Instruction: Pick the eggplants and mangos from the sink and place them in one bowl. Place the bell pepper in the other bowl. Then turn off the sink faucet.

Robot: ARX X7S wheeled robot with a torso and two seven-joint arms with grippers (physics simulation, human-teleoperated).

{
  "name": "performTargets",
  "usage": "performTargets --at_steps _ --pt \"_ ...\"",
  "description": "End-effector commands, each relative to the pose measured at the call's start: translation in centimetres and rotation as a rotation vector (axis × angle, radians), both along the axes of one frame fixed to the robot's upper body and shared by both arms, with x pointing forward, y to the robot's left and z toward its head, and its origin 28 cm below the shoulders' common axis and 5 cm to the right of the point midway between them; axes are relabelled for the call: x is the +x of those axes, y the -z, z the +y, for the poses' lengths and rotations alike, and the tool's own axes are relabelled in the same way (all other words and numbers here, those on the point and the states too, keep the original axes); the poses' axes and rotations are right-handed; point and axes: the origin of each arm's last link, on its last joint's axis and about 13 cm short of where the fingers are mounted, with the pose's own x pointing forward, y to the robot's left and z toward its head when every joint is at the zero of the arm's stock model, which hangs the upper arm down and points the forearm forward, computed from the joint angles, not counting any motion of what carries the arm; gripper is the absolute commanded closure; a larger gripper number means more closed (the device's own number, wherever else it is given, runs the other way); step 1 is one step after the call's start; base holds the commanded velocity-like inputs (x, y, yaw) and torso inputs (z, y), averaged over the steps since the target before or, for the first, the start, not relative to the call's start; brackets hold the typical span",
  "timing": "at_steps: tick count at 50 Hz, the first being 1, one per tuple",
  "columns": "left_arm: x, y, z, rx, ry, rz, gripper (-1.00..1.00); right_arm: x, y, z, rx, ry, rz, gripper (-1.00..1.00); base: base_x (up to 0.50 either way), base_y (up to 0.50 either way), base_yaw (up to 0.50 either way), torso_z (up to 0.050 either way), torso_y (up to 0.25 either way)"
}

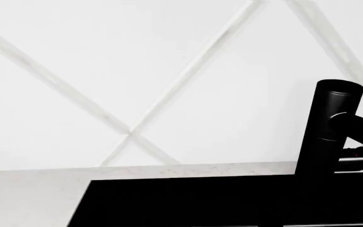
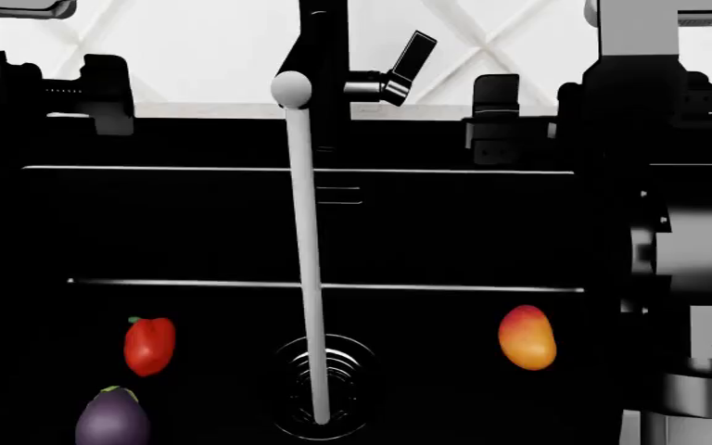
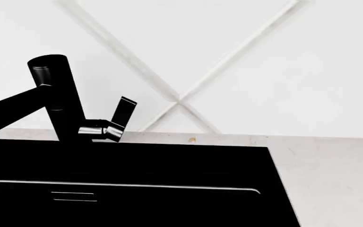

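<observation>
1. The sink (image 2: 208,232) is filling most of the head view as a large black rectangular basin with thin pale edge lines; a ringed chrome drain (image 2: 322,394) is sitting at its bottom centre
2. The sink faucet (image 2: 309,278) is running, with a slim pale column of water falling from its spout to the drain; its black post (image 3: 58,99) and angled lever (image 3: 119,116) are standing at the basin's back edge
3. One mango (image 2: 527,337), oval and orange-yellow with a red blush, is lying in the sink right of the drain
4. One eggplant (image 2: 111,419), plump and dark purple with a pale green cap, is lying at the lower left
5. The bell pepper (image 2: 148,345), glossy red with a green stem, is resting just above the eggplant, apart from it
6. A pale speckled counter (image 3: 332,170) is surrounding the basin, with a white wall (image 1: 137,61) crossed by grey diagonal lines behind
7. Dark arm parts are flanking the head view; I cannot tell whether either gripper's jaws are open or closed
</observation>
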Motion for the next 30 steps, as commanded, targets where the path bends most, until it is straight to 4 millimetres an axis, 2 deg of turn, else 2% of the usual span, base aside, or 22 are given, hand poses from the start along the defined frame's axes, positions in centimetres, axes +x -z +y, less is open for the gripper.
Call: performTargets --at_steps 1,18,21,22,25,30 --pt "0.1 -0.1 -0.1 -0.012 0.045 -0.006 -1.00 0.0 0.0 0.1 0.009 0.006 0.008 -1.00 0.37 0.00 0.00 0.000 0.000" --pt "0.6 0.8 0.2 -0.015 0.024 0.011 -1.00 -0.1 -0.1 0.1 0.004 0.004 0.042 -1.00 0.32 0.00 0.00 0.000 0.001" --pt "0.7 1.0 0.2 -0.018 0.020 0.016 -1.00 -0.1 -0.1 0.1 0.001 0.009 0.047 -1.00 0.14 0.00 0.00 0.000 0.000" --pt "0.7 0.9 0.2 0.021 0.007 -0.036 -1.00 -0.1 -0.1 0.1 -0.009 0.010 0.048 -1.00 0.09 0.00 0.00 0.000 0.000" --pt "0.9 1.0 0.3 -0.010 -0.006 -0.007 -1.00 -0.1 -0.1 0.1 -0.009 0.018 0.057 -1.00 0.03 0.00 0.00 0.000 0.000" --pt "0.8 1.6 0.5 -0.029 -0.015 0.018 -1.00 -0.2 -0.2 0.1 0.036 0.013 0.162 -1.00 0.00 0.00 0.00 0.000 0.000"
